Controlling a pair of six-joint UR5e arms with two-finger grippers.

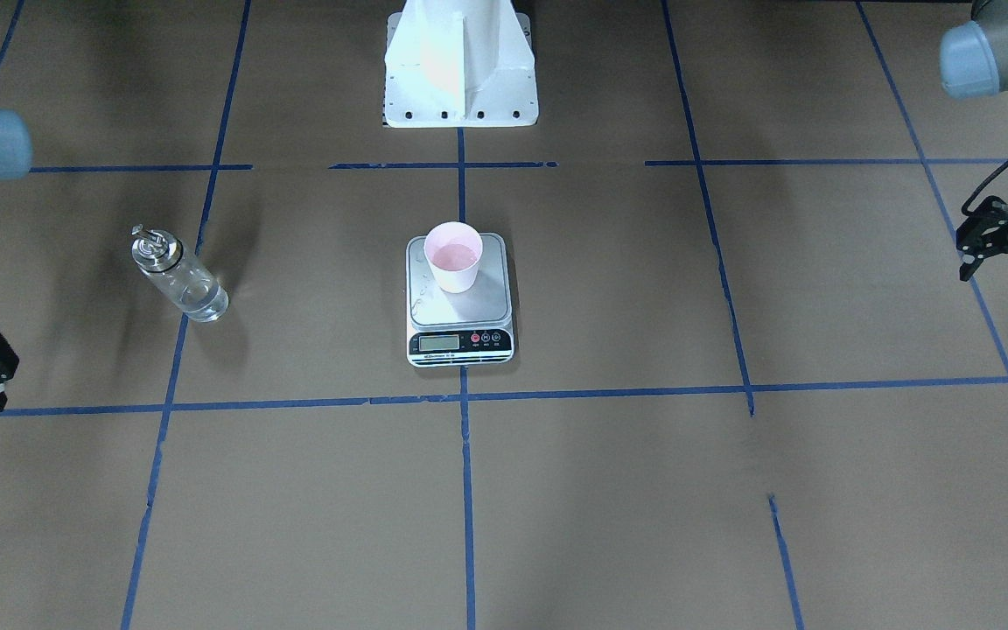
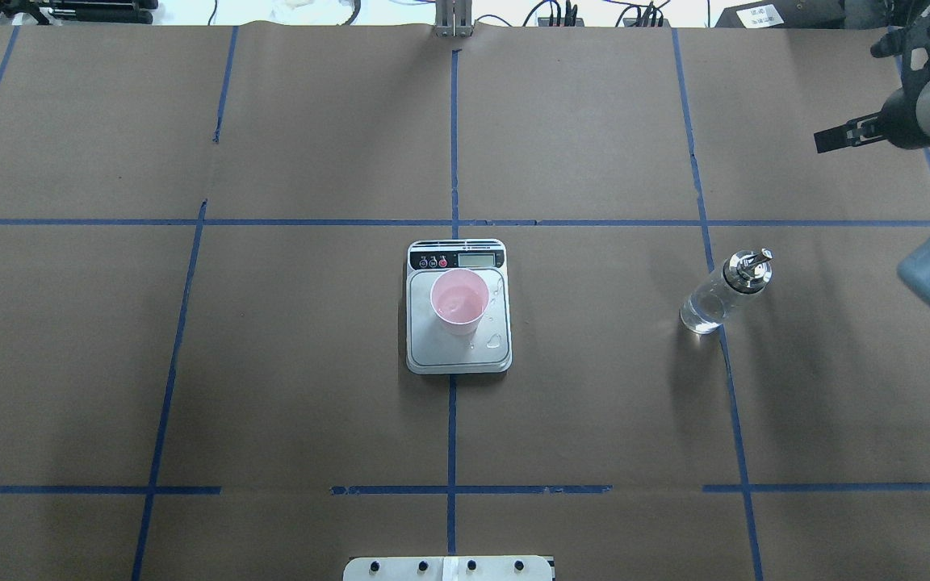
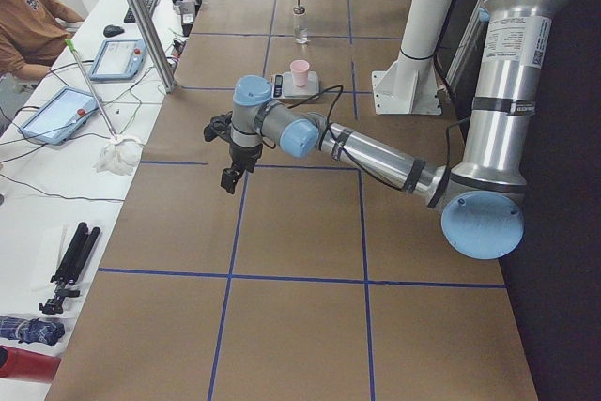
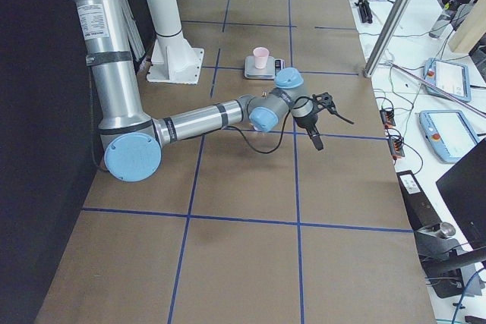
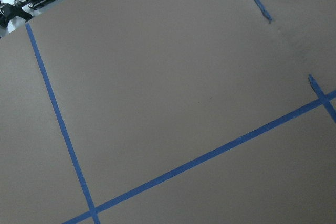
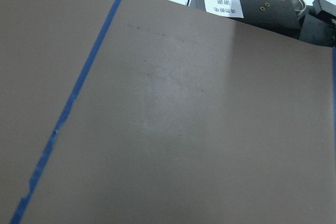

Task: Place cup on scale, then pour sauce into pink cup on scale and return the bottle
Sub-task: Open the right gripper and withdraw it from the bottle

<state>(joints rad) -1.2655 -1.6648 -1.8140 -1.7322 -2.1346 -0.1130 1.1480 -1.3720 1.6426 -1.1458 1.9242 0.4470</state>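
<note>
The cup (image 2: 459, 302) sits on the scale (image 2: 433, 355); the bottle (image 2: 715, 298) stands upright, well to the scale's right. Left gripper (image 3: 219, 158) and right gripper (image 4: 314, 137) hang spread, empty.

Left arm (image 3: 376, 152) and right arm (image 4: 201, 121) stretch outward; left tool (image 3: 222, 155) and right tool (image 4: 332, 133) seemingly splayed wide.

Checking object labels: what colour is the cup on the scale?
The cup is pale pink; overhead exterior shows it best.
</note>
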